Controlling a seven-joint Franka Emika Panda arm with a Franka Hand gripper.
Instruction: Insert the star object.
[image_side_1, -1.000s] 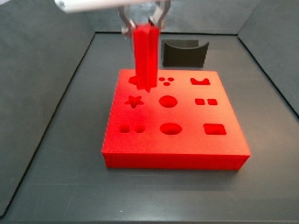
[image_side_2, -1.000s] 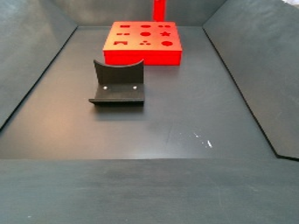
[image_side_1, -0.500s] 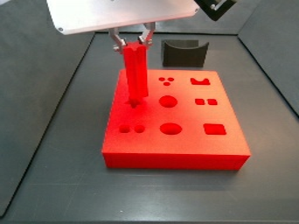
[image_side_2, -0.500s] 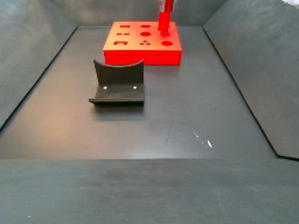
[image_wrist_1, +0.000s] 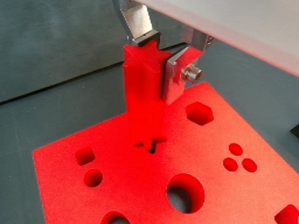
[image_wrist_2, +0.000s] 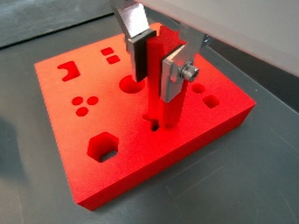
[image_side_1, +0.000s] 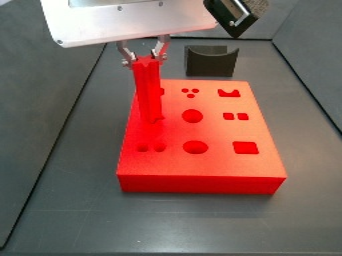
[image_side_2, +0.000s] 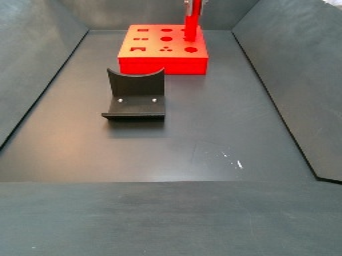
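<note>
The gripper (image_wrist_1: 162, 59) stands above the red block (image_side_1: 201, 135), jaws closed on the upper end of the star object (image_wrist_1: 142, 105). The peg is upright, its lower tip at the star-shaped hole; in both wrist views it appears not yet entered. Risk: if the ridges are rotated off the hole's points, downward force may jam the peg or shift the block on the bench (image_side_2: 201, 160).
</note>
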